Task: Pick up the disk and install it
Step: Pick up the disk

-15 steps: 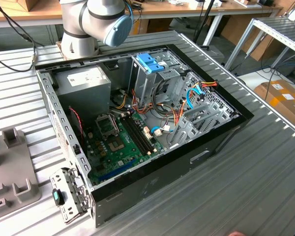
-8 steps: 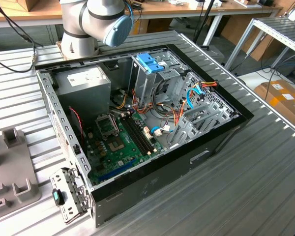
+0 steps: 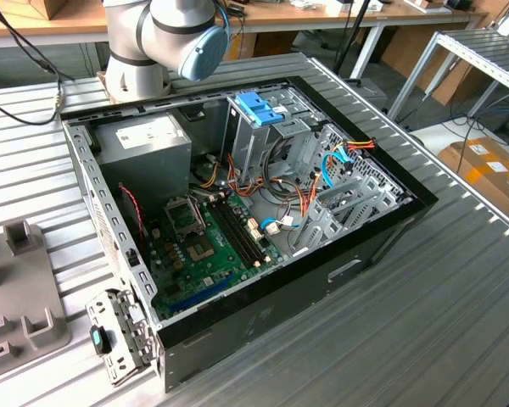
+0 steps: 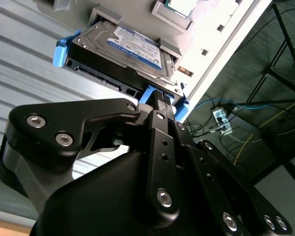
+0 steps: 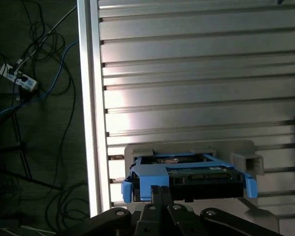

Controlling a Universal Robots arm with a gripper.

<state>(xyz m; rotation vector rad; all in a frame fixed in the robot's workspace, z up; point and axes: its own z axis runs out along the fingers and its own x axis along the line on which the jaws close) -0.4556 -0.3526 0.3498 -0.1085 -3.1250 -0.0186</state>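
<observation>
Second wrist view: the tool (image 4: 161, 98) is well above the near blue rail of the disk (image 4: 130, 46), which lies flat in a grey holder (image 4: 104, 14) on the desk (image 4: 29, 64), straight ahead.

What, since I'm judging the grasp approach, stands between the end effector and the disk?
Nothing visible. In the first wrist view the end effector is well above the near blue rail of the disk, nothing between them; the disk lies in a grey holder.

1. An open computer case (image 3: 263, 314) lay on a slatted table (image 3: 424, 322).
2. Inside the case sat a power supply (image 3: 144, 144), a motherboard (image 3: 205, 246) and a blue bracket (image 3: 259, 108).
3. A cardboard box (image 3: 490, 170) stood well apart from the case.
</observation>
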